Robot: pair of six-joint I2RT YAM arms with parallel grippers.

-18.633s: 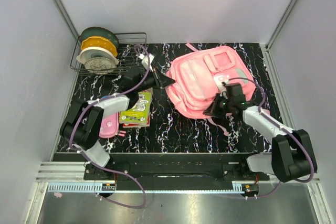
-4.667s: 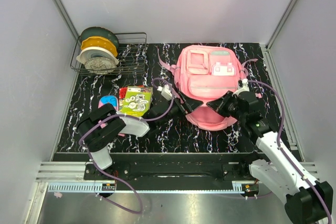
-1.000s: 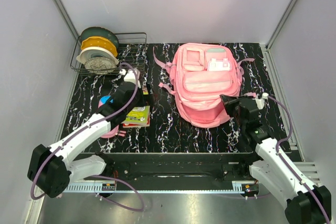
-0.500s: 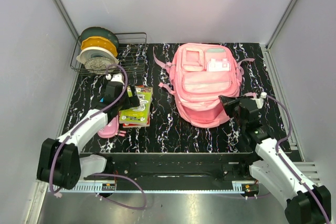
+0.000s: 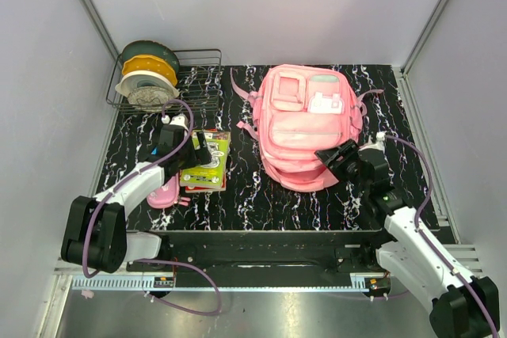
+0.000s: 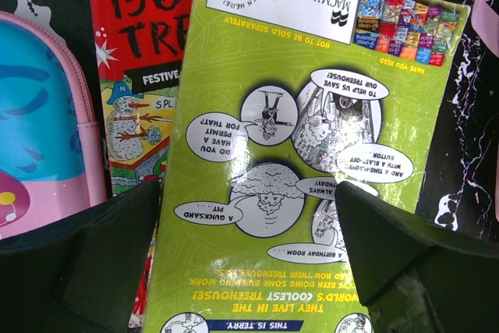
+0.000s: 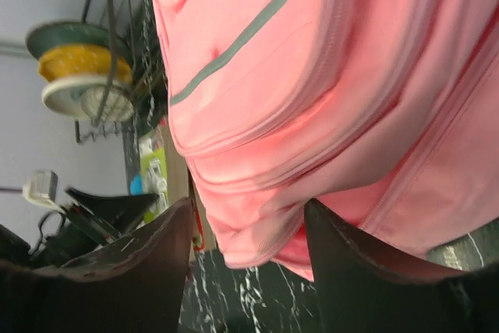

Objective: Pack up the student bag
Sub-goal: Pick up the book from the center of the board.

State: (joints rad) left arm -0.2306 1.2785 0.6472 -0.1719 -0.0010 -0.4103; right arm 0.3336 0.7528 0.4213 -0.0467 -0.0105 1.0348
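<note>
The left arm (image 5: 131,187) at lower left and right arm (image 5: 420,239) at lower right have white shells, fat black joints and thin purple cables (image 5: 188,110). The left gripper (image 6: 245,189) has dark wedge-shaped fingers (image 6: 93,271).

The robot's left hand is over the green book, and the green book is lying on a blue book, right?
No. The green book lies on a red book, not a blue one; the left wrist view shows it. The left gripper is over the green book.
</note>
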